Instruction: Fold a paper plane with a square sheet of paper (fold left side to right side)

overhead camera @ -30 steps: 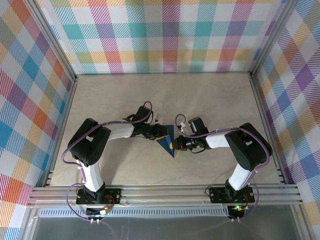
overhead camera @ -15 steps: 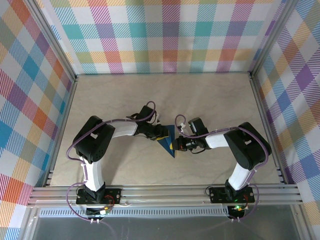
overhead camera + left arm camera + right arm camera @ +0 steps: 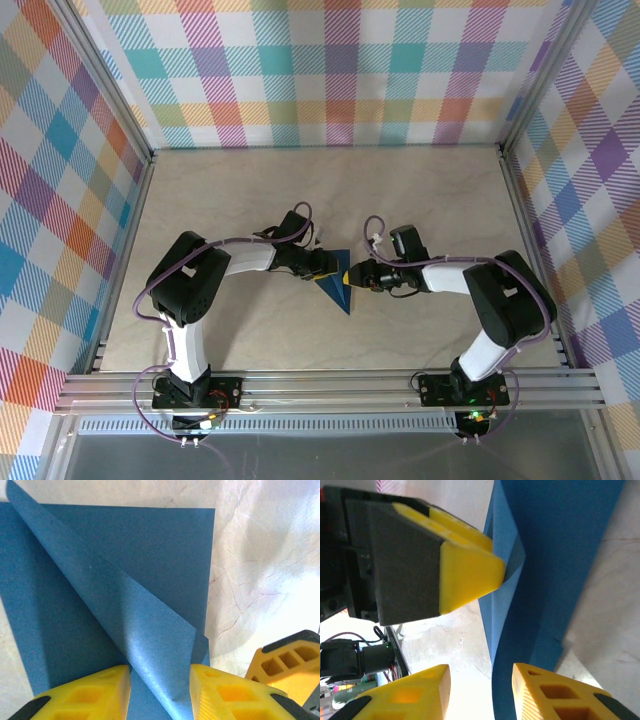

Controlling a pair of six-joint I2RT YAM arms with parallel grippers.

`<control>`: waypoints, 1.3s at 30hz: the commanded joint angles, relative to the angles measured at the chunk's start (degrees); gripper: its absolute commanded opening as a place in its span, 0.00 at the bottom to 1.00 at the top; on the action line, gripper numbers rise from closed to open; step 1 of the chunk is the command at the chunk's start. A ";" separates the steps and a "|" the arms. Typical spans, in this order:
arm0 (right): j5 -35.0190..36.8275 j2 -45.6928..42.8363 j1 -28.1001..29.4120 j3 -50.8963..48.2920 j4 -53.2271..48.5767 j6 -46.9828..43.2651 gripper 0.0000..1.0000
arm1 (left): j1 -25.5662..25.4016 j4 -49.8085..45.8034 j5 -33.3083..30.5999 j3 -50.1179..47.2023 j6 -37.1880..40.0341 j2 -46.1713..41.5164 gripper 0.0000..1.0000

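Plaid walls (image 3: 340, 70) enclose a pale, marbled counter (image 3: 420, 200). Top view: the square sheet of paper (image 3: 336, 288), dark blue and showing here as a narrow triangle pointing toward my bases, lies near the counter's middle. My left pincer (image 3: 325, 266) meets its upper left edge and my right pincer (image 3: 350, 277) sits just beside its right edge. The two arms come in from opposite sides, in my judgement so that one can steady the sheet while the other works the fold. Left wrist view: most of the paper (image 3: 150, 550) lies flat on the counter, while a diagonal flap rises from its far corner and runs down between my yellow fingers (image 3: 85, 692). The jaws stand part open around this flap and do not pinch it. One finger of my right pincer (image 3: 287, 660) waits on the bare counter just off the sheet's corner. Right wrist view: my right pincer (image 3: 482, 690) is parted, and the paper's (image 3: 560, 540) raised edge passes between its fingers with pale counter visible in the gap, so it grips nothing. A left finger (image 3: 465, 575) presses a kinked point of the fold. The left-to-right fold looks unfinished.
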 commanded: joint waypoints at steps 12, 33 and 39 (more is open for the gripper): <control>-6.10 7.94 0.29 6.53 -0.25 1.75 0.36 | -0.63 -3.28 -2.25 0.24 0.85 1.00 0.38; 0.22 9.43 1.92 9.06 -7.94 -1.42 0.09 | -0.67 -3.89 -2.33 0.64 1.25 0.86 0.37; 2.57 8.87 1.92 9.20 -10.81 -2.61 0.04 | -0.67 -3.99 -2.33 0.72 1.21 0.88 0.37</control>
